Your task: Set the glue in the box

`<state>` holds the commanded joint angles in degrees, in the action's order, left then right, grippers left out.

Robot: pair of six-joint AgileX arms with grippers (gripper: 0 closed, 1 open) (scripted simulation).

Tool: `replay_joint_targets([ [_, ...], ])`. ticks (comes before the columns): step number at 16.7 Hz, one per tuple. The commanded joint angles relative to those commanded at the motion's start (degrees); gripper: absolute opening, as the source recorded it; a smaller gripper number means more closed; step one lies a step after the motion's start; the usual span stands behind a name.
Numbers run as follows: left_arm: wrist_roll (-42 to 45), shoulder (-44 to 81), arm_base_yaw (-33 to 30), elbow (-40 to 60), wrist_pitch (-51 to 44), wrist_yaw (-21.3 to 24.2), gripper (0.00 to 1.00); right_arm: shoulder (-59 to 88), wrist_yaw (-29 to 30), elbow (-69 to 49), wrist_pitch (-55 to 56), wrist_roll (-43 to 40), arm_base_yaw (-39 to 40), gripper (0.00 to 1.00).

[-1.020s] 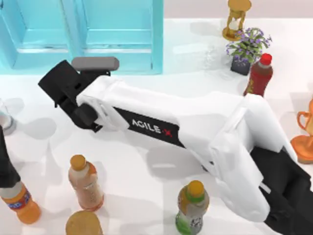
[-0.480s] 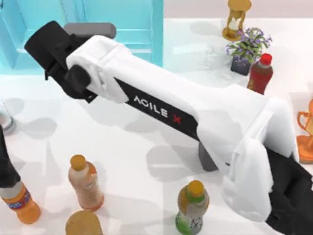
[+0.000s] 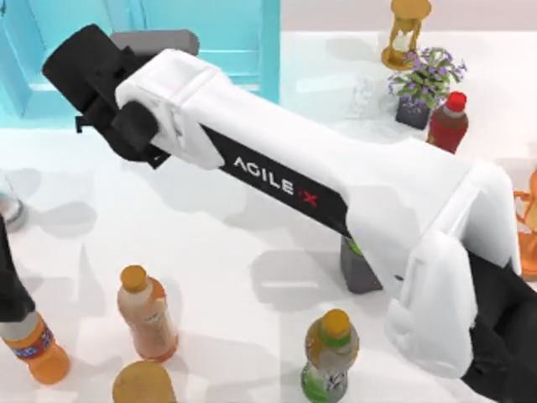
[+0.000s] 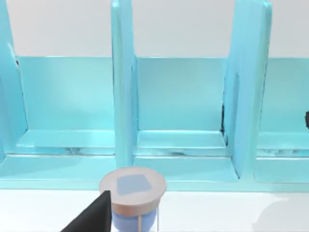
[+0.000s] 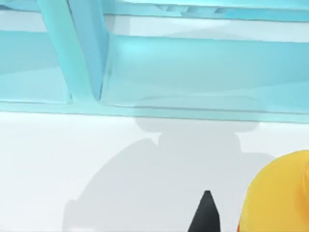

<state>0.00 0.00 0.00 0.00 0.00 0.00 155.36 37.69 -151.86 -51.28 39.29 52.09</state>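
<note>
Drink bottles crowd the bench's front edge; right claw hovers at the box's near wall, holding the glue. Left claw waits at left, its grip impossible to tell.

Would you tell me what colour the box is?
The box is light turquoise-blue, seen best in the left wrist view.

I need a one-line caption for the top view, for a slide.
The right arm stretches across the white table, its hand at the front wall of the blue box, with bottles standing around.
</note>
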Motion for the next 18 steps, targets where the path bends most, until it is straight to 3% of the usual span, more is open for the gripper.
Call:
replay_joint_targets([
  [4,0.00,0.00,0.00,0.00,0.00,0.00,1.00,-10.13,-8.06,10.10,3.46,-9.66,-3.92,0.00],
  [7,0.00,0.00,0.00,0.00,0.00,0.00,1.00,-22.87,-16.51,23.97,10.39,-20.06,-12.43,0.00],
  [12,0.00,0.00,0.00,0.00,0.00,0.00,1.00,-43.91,-30.36,54.26,26.93,-36.26,-32.62,0.00],
  [18,0.00,0.00,0.00,0.00,0.00,0.00,1.00,-59.62,-49.53,89.98,46.28,-48.55,-63.89,0.00],
])
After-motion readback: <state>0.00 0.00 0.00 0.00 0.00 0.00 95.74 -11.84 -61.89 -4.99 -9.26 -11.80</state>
